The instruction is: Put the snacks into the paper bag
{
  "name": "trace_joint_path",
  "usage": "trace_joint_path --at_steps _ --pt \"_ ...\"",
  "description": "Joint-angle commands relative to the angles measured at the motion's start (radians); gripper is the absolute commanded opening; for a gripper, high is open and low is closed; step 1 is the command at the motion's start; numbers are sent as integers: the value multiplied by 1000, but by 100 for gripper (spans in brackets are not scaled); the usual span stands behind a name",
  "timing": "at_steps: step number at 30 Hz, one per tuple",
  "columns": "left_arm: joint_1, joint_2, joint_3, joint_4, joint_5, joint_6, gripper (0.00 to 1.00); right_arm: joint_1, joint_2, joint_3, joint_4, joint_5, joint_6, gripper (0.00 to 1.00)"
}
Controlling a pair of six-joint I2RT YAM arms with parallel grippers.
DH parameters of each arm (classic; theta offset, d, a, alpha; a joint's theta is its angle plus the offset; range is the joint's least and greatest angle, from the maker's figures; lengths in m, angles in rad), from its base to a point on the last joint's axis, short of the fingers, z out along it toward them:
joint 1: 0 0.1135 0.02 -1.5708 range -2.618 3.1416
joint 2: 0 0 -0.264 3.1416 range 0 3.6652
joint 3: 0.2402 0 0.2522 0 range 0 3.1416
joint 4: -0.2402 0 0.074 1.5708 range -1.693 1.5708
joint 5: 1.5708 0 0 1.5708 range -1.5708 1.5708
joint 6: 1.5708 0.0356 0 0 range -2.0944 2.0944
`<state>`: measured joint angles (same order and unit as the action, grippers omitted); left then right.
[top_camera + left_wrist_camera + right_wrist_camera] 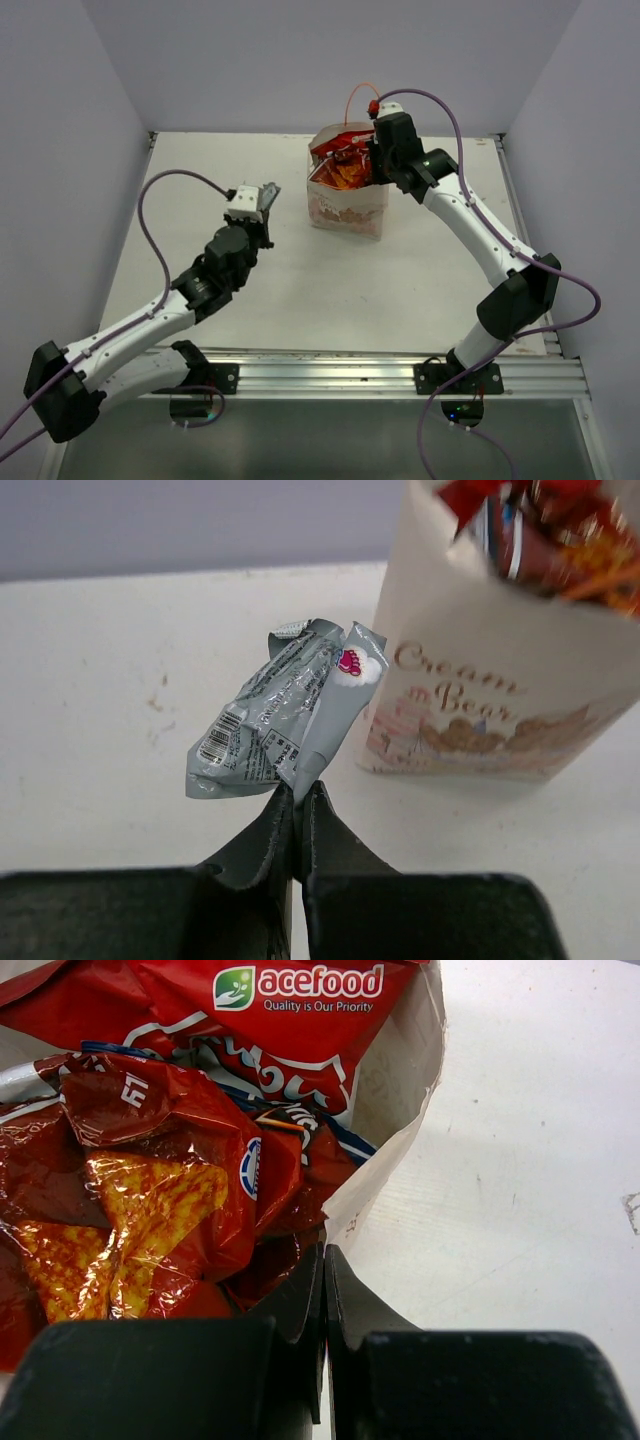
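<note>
**A:** What sits closest to the lens on the left wrist?

**B:** The left fingers, pinching the lower edge of one silver foil packet. The packet is crumpled and sticks up from the tips, with a barcode on its left side.

**A:** Is it on the worktop?

**B:** No, it is held clear of the worktop, left of the paper bag and apart from it.

**A:** How many bags are there?

**B:** One. It stands upright toward the far side, beige, with a brownish picture and "Cream Bear" printed on its front. I can make out one orange-pink cord loop above it.

**A:** And inside it?

**B:** I count two packets at the mouth. One is a big red-white chips bag marked "acefood", leaning on the bag's wall. The other is a red-orange chips bag, crumpled in front of it. Anything deeper is hidden.

**A:** What about the other arm?

**B:** The right fingers are pressed together right at the bag's rim. I cannot tell whether the paper edge is caught between them.

**A:** So how many snacks are outside the bag?

**B:** One, the silver packet.
</note>
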<state>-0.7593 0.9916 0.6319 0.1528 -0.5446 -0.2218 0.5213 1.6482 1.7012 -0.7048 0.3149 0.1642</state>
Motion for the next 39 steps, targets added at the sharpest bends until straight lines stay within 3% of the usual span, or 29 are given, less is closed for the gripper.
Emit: trace_joint_path --at_steps 1,7,12,22,23,24,25,26,34,37,39 --pt "6 -31 144 -3 -103 64 0 2 -33 5 19 -20 11 0" --pt "11 186 428 145 129 137 0 2 -33 6 27 -34 24 0" --pt "20 481 727 70 343 141 0 3 -42 8 27 -36 21 0" --pt "23 648 827 -15 443 94 0 2 -67 -5 30 -11 3 0" --pt "21 665 857 -30 462 95 18 3 -65 -6 31 -13 8 0" --pt "23 673 876 -60 463 99 50 3 -62 -6 31 -16 11 0" --pt "21 676 893 -68 451 99 90 3 -59 -6 33 -22 12 0" --pt "21 662 905 -67 416 98 99 3 -59 -6 33 -22 15 0" --pt "31 600 973 -64 79 200 100 3 -59 -14 42 -17 12 0" --pt "93 694 1072 -275 78 161 98 3 -54 -12 44 -22 18 0" --pt "147 732 1140 -406 109 105 91 3 -54 -15 44 -22 18 0"
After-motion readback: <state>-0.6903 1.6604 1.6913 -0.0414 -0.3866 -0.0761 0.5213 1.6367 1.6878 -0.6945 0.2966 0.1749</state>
